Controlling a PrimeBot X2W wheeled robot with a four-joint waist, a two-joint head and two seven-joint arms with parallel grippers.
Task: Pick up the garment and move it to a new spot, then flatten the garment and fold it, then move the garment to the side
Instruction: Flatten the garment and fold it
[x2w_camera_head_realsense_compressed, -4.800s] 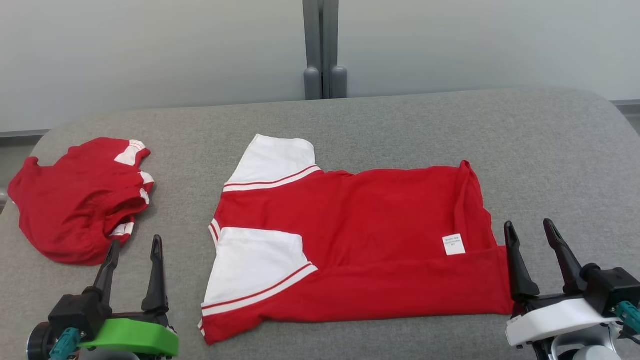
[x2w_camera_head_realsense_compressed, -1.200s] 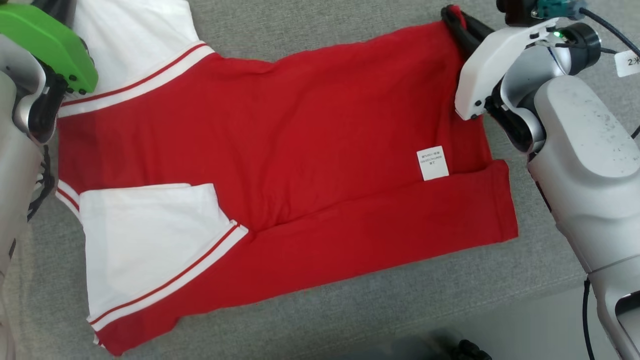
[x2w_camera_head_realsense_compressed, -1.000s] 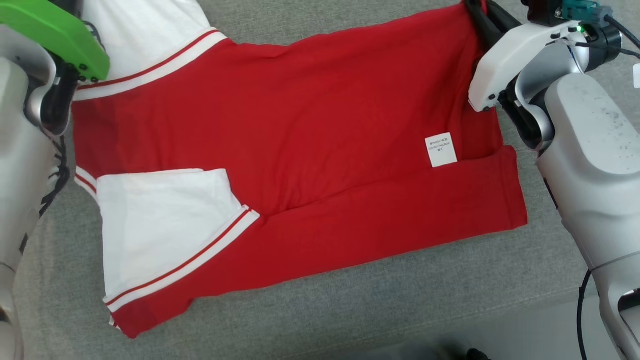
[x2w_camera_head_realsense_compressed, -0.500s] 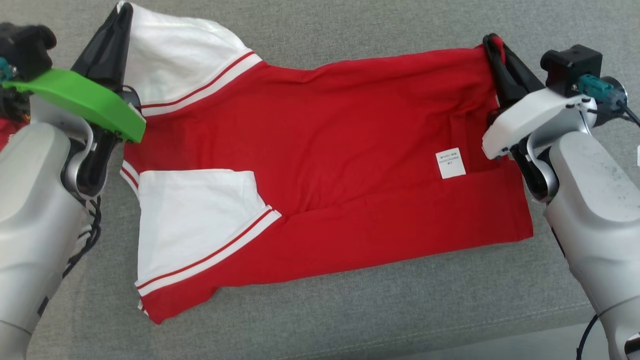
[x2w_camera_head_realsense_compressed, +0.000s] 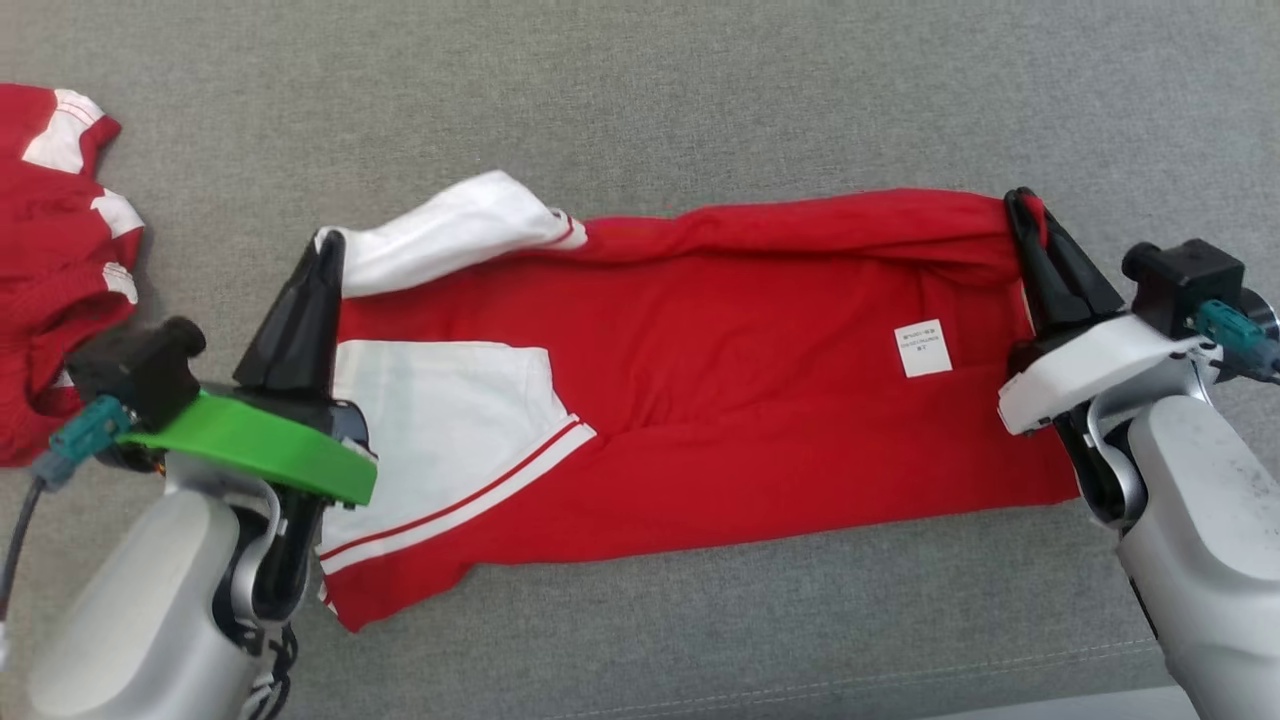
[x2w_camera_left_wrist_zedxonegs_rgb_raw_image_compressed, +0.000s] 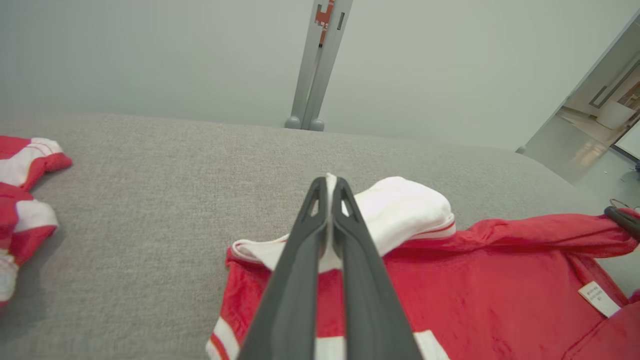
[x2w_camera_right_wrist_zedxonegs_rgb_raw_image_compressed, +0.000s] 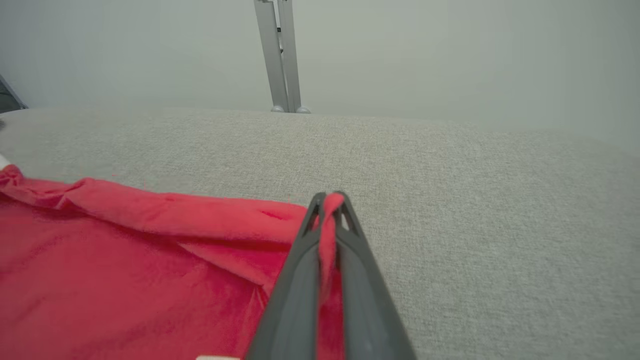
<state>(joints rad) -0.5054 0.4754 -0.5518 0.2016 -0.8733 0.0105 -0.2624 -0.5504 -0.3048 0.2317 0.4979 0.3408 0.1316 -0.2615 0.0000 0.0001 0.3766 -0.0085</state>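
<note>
Pinching the far edge of the shirt (x2w_camera_head_realsense_compressed: 720, 400) at its two ends, the grippers are sharing one fold. The left gripper (x2w_camera_head_realsense_compressed: 328, 245) is clamping fully shut on the white sleeve (x2w_camera_head_realsense_compressed: 450, 225), with cloth showing between its tips in the left wrist view. The right gripper (x2w_camera_head_realsense_compressed: 1022, 200) is clamping fully shut on the red hem (x2w_camera_head_realsense_compressed: 985, 215), a sliver of red poking out between its tips in the right wrist view. Holding both ends at once is probably keeping the edge in one straight line rather than letting it sag in the middle. That edge is sitting raised and rolled over toward the near side, while the rest of the shirt is lying flat on the grey cushion (x2w_camera_head_realsense_compressed: 700, 90) in the middle of the head view, its tag (x2w_camera_head_realsense_compressed: 923, 349) facing up. The near sleeve (x2w_camera_head_realsense_compressed: 440, 420) is lying folded in over the body, so this is likely the second lengthwise fold. A second shirt (x2w_camera_head_realsense_compressed: 55, 260) is sitting crumpled well off to the left.
</note>
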